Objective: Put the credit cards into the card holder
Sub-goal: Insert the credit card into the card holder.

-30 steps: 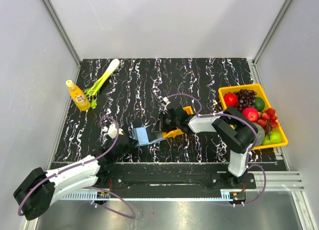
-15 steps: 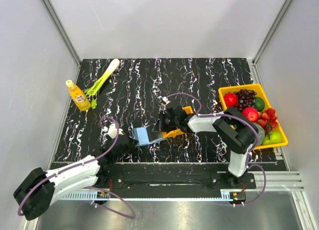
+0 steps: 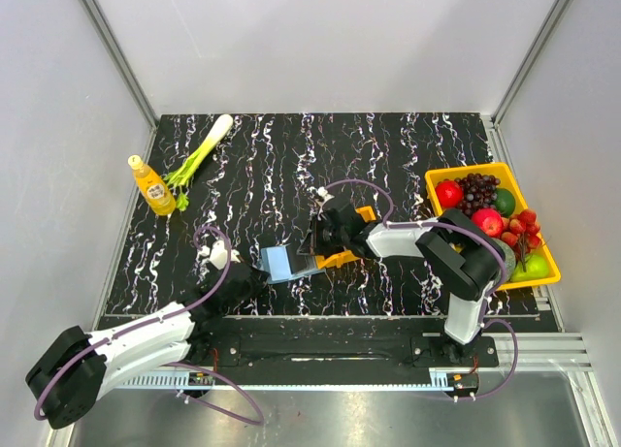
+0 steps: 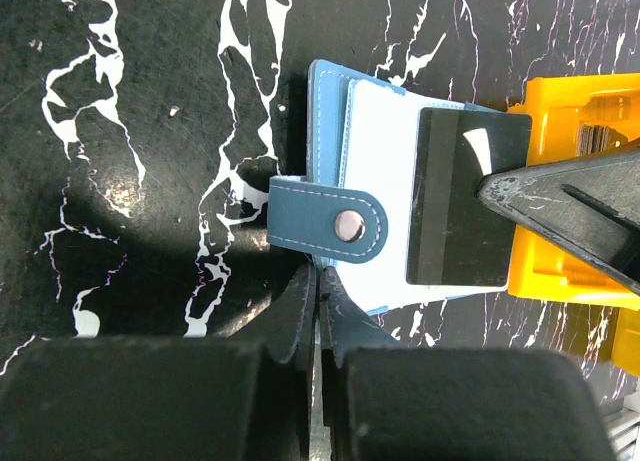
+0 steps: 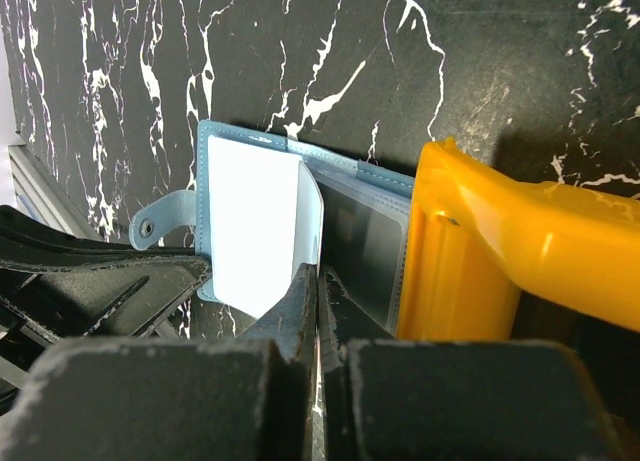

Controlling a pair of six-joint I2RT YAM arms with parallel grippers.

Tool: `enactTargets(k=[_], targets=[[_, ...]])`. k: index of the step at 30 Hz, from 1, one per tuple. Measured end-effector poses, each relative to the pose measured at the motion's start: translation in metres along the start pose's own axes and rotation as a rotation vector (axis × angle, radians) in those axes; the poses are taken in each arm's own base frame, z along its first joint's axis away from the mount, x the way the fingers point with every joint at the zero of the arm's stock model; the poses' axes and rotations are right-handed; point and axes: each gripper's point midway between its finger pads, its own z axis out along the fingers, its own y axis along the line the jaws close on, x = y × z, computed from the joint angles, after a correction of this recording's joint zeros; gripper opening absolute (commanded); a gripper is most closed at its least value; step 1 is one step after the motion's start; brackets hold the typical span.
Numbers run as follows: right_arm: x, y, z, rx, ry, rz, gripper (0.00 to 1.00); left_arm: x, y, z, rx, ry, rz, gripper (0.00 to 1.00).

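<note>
The blue card holder [image 3: 277, 264] lies open on the black marbled table, its pale inside up and its snap strap [image 4: 330, 224] pointing left. My left gripper [image 4: 320, 281] is shut on its left edge, as the top view [image 3: 254, 273] also shows. A dark credit card [image 4: 460, 196] with a stripe lies on the pale inside. My right gripper [image 5: 318, 281] is shut at that card's edge, between the pale leaf [image 5: 250, 216] and the dark card [image 5: 365, 251]. In the top view it [image 3: 313, 247] is at the holder's right side.
A small orange tray [image 3: 347, 250] touches the holder's right side, under my right wrist; it also shows in the wrist views [image 4: 570, 271] [image 5: 480, 261]. A yellow fruit bin [image 3: 436, 183] stands at the right edge. A yellow bottle [image 3: 152, 185] and a leek [image 3: 201, 151] lie far left.
Almost nothing: my right wrist has shifted very slightly. The holder and my left arm have stayed put.
</note>
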Motion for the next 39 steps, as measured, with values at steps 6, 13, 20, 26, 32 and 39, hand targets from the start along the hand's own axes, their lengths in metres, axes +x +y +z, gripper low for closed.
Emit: enactTargets(k=[6, 13, 20, 26, 32, 39], targets=[[-0.002, 0.000, -0.002, 0.012, -0.003, -0.018, 0.00, 0.000, 0.000, 0.000, 0.003, -0.001, -0.003, 0.00], [-0.004, 0.000, -0.002, 0.011, -0.004, -0.024, 0.00, 0.000, -0.001, 0.000, 0.008, -0.003, -0.006, 0.00], [-0.007, 0.007, -0.006, -0.011, -0.012, -0.027, 0.00, -0.001, -0.001, -0.001, 0.011, -0.004, -0.007, 0.00], [-0.016, 0.016, -0.016, -0.026, -0.038, -0.033, 0.00, 0.000, 0.000, -0.001, 0.006, -0.003, -0.005, 0.00], [-0.017, 0.016, -0.017, -0.028, -0.038, -0.031, 0.00, 0.000, 0.000, -0.001, 0.006, -0.002, -0.005, 0.00], [-0.010, 0.013, -0.009, -0.040, -0.011, -0.012, 0.00, 0.000, 0.000, -0.001, 0.005, -0.003, -0.005, 0.00]])
